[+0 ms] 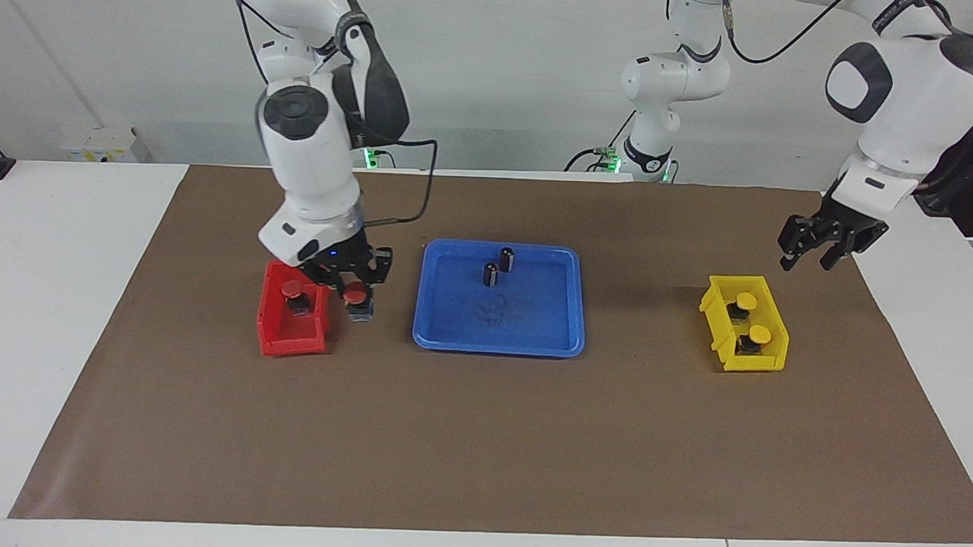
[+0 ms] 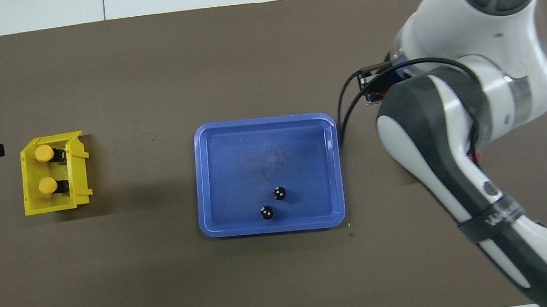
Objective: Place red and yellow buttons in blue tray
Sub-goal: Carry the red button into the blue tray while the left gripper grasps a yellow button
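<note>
Right tool [image 1: 358, 289] of mine is clenched on a round-capped red button [image 1: 357, 288], hanging over the brown paper mat [image 1: 481, 435] between the small red plastic bin [image 1: 272, 340] and the flat blue tray [image 1: 561, 341]. Another red button [image 1: 292, 290] sits in that bin. Two dark little cylinders [image 1: 498, 267] stand in the tray. Both yellow buttons [image 1: 752, 318] rest in the yellow bin [image 1: 767, 363]. My left tool [image 1: 816, 251] hovers by that bin at the desk's end; I cannot tell its grip.
</note>
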